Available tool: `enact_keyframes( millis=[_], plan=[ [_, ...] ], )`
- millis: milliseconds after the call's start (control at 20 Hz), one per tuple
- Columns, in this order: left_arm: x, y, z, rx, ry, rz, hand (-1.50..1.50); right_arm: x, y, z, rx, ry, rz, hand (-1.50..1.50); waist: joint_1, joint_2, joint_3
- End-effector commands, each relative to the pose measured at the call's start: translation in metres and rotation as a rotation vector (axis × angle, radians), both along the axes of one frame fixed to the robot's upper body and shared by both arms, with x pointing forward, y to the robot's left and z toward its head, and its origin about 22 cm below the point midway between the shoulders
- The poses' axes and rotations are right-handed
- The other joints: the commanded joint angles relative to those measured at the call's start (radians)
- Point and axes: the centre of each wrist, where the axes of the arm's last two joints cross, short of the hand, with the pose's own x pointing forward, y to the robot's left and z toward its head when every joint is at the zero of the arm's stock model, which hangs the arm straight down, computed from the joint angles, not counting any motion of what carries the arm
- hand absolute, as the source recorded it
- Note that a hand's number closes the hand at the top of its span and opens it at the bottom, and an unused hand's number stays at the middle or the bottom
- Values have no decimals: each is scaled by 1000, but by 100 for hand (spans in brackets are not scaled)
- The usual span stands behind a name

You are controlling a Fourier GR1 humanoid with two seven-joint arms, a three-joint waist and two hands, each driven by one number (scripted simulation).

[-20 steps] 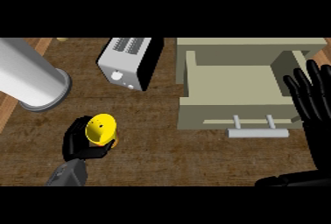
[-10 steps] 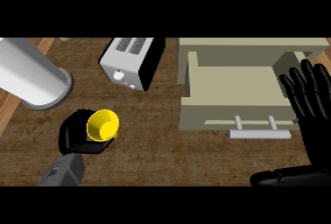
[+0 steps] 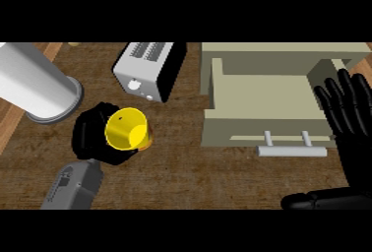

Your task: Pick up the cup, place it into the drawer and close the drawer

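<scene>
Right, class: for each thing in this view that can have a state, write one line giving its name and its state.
Yellow plastic cup: held, tilted, mouth showing.
Beige box-shaped drawer: open, nothing showing inside.
Left black robot hand: curled round the cup.
Right black robot hand: open, fingers up, resting at the drawer's right side.
White slotted toaster: slots show no bread.

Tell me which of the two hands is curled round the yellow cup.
The left hand: its fingers wrap the yellow cup near the toaster. The right hand stays open beside the drawer, fingers straight, holding nothing.
</scene>
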Motion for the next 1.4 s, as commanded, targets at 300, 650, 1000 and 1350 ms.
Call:
enact_keyframes(
  millis=[300, 650, 1000, 1350],
  plan=[
    [19, -62, 125, -21, -39, -46, 150, 4, -3, -10, -16, 6, 9, -150, -8, 3, 0],
    [29, -97, 173, 31, -62, -60, 150, 5, -12, 6, -7, -19, -10, -150, -11, 4, -1],
    [60, -122, 204, 95, -65, -53, 150, 17, 1, -1, -1, -1, 7, -150, -13, 5, -1],
    [94, -168, 231, 160, -29, -60, 150, -1, -13, 1, -20, -17, 18, -150, -34, 8, -1]
  ],
)
